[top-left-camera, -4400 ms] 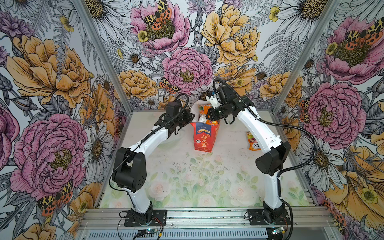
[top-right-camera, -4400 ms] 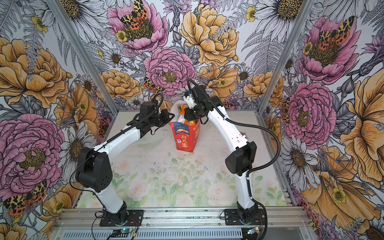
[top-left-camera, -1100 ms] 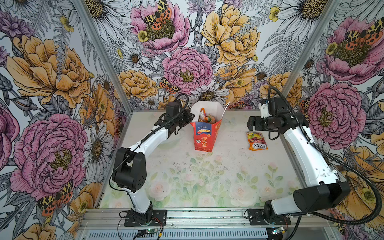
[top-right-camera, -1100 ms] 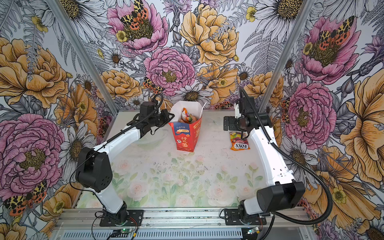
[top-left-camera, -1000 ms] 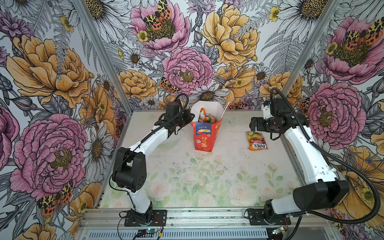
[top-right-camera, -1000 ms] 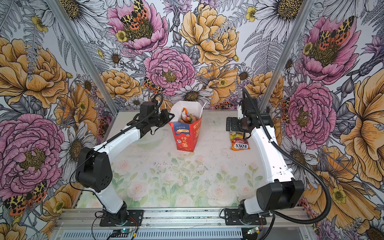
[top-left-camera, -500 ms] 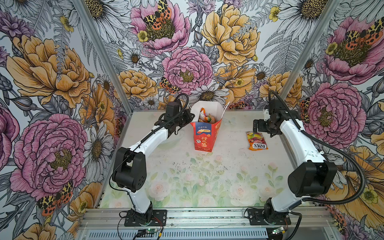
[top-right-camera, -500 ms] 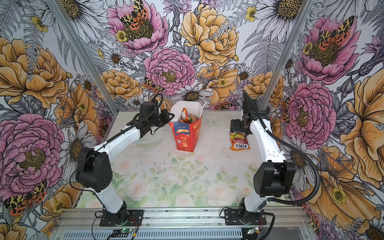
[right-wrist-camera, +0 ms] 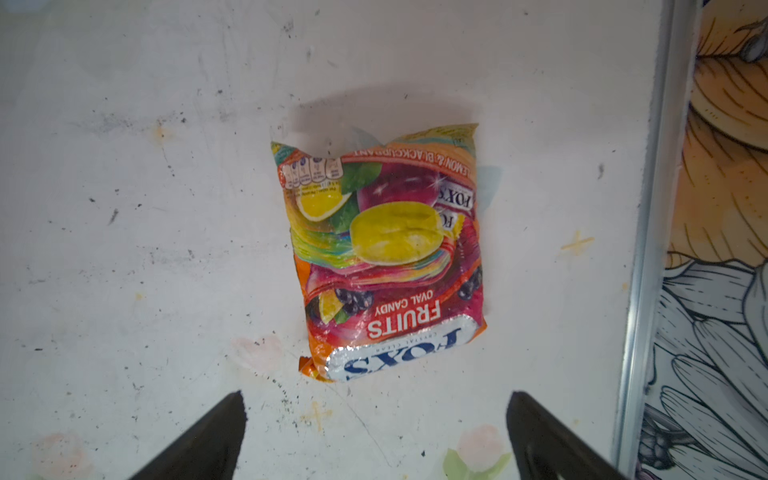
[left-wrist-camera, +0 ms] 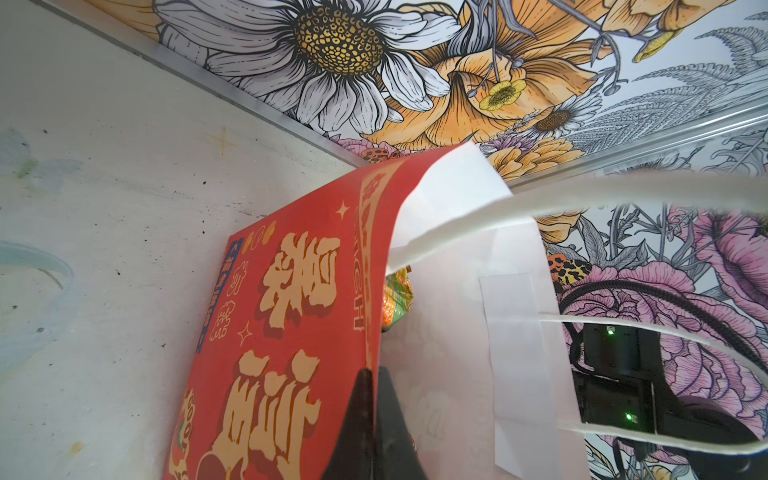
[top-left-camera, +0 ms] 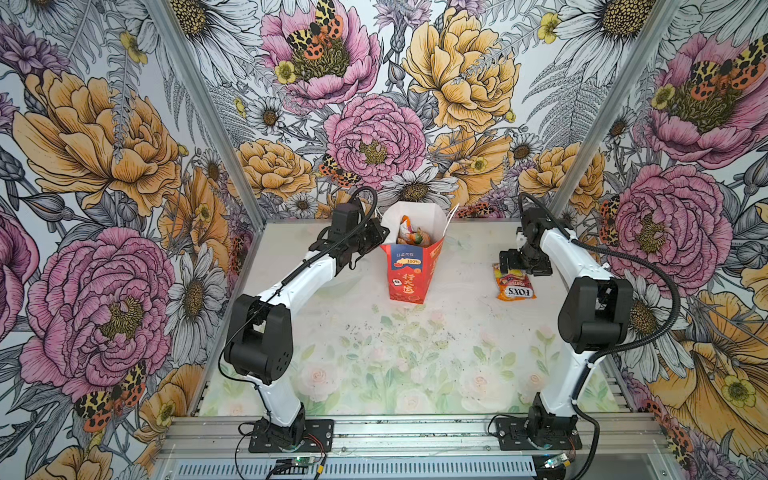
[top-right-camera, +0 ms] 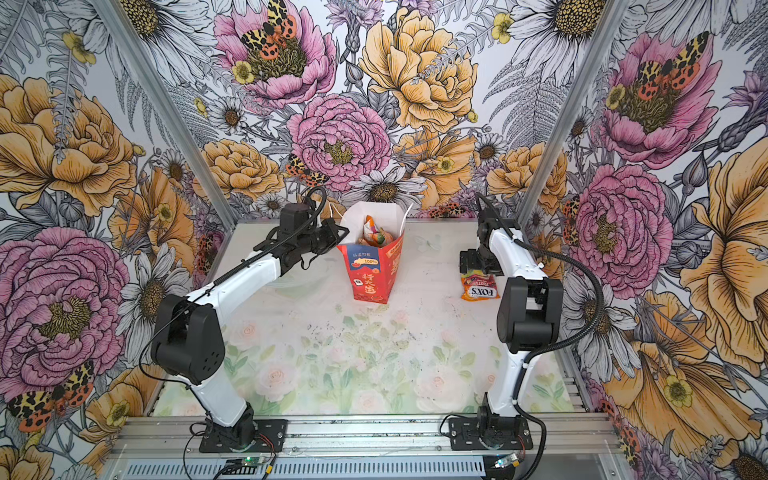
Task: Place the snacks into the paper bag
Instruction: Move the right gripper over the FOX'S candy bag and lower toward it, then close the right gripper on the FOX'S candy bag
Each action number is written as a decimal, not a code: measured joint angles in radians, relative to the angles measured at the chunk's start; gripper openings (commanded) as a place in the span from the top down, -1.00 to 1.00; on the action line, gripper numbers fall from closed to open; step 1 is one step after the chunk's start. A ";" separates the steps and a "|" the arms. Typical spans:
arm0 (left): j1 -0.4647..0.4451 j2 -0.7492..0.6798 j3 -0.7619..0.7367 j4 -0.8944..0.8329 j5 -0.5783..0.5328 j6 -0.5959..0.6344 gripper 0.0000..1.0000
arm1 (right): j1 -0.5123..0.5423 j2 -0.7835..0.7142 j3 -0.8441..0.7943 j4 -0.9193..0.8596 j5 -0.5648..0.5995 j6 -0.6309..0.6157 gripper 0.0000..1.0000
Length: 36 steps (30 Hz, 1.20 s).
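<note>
Just above mid-frame in both top views, a red paper bag point(top-left-camera: 409, 272) point(top-right-camera: 372, 276) stands upright on the flower-printed table point(top-left-camera: 374, 353), its white mouth open and orange and multicoloured packets point(top-left-camera: 409, 237) showing inside. The left gripper point(top-left-camera: 379, 240) reaches in from the left of the frame and is clamped on the bag's left rim. The left wrist view shows its black fingers point(left-wrist-camera: 365, 415) pressed together over the red paper edge, with white cord handles point(left-wrist-camera: 623, 199) looping past. Right of centre, well apart from the bag, one orange-and-white FOX'S packet point(top-left-camera: 515, 287) point(right-wrist-camera: 386, 249) lies flat on the table near the right-hand wall point(top-left-camera: 685, 232). The right gripper point(top-left-camera: 519, 266) point(right-wrist-camera: 376, 395) hovers over that packet's far end, jaws spread wide and gripping nothing. In the right wrist view the packet lies just ahead of the two fingertips.
</note>
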<state>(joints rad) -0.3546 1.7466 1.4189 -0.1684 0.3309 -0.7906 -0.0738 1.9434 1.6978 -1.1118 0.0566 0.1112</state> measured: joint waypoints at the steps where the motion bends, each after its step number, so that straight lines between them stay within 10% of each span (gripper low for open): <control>1: 0.000 0.000 0.000 0.000 0.000 0.000 1.00 | -0.005 0.014 0.011 -0.001 0.000 -0.001 -1.00; 36: 0.000 0.000 0.000 -0.001 0.000 0.000 1.00 | -0.078 0.329 0.206 -0.061 -0.129 -0.035 -1.00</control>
<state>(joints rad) -0.3546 1.7470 1.4193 -0.1692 0.3305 -0.7906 -0.1520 2.2726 1.9041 -1.1732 -0.0723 0.0765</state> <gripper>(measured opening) 0.040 0.996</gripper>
